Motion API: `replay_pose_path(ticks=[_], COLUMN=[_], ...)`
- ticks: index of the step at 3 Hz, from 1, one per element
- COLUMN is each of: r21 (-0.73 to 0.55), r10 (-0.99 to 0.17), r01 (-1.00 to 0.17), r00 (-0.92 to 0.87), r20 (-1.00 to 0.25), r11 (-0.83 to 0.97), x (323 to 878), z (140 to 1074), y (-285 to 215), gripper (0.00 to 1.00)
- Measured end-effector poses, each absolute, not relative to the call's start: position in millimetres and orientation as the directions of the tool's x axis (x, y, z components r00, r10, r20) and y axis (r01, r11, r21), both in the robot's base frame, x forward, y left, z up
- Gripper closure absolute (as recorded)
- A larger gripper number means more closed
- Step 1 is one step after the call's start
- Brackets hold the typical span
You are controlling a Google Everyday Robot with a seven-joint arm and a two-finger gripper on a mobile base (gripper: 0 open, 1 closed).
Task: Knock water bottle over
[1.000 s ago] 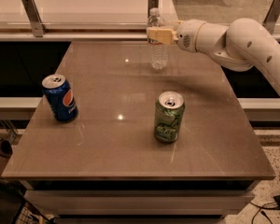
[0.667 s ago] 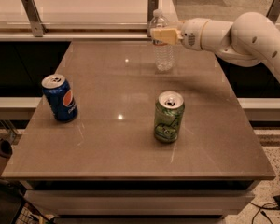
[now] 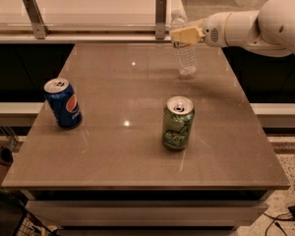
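The water bottle (image 3: 186, 58) is a clear ribbed bottle with a white cap. It stands at the far right part of the brown table (image 3: 132, 146), leaning slightly with its top to the left. My gripper (image 3: 181, 35), with cream-coloured tips, reaches in from the right on a white arm (image 3: 255, 26). It sits against the bottle's upper part, just below the cap, and hides part of the label.
A blue Pepsi can (image 3: 63, 103) stands near the table's left edge. A green soda can (image 3: 178, 123) stands in the front middle, below the bottle. A white counter with two metal posts (image 3: 161, 16) runs behind the table.
The gripper and the bottle have shifted together to the right along the table's far side. The bottle is still standing. The cans have not moved.
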State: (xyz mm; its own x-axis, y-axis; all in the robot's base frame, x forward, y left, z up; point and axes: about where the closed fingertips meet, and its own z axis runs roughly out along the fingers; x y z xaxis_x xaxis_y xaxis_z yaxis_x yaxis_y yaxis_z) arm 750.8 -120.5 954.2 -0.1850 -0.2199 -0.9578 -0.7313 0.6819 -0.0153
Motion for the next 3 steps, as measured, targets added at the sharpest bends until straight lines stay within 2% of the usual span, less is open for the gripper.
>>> replay_pose_path(ticks=[2, 3], r21=[-0.078, -0.119], r10=[-0.35, -0.437], r01=[-0.729, -0.749], r00=[-0.23, -0.243], r20=[-0.908, -0.866], r11=[0.681, 0.652], x=[756.6, 761.8], z=[964.3, 964.6], y=[-137.8, -128.2], gripper=[1.0, 1.0])
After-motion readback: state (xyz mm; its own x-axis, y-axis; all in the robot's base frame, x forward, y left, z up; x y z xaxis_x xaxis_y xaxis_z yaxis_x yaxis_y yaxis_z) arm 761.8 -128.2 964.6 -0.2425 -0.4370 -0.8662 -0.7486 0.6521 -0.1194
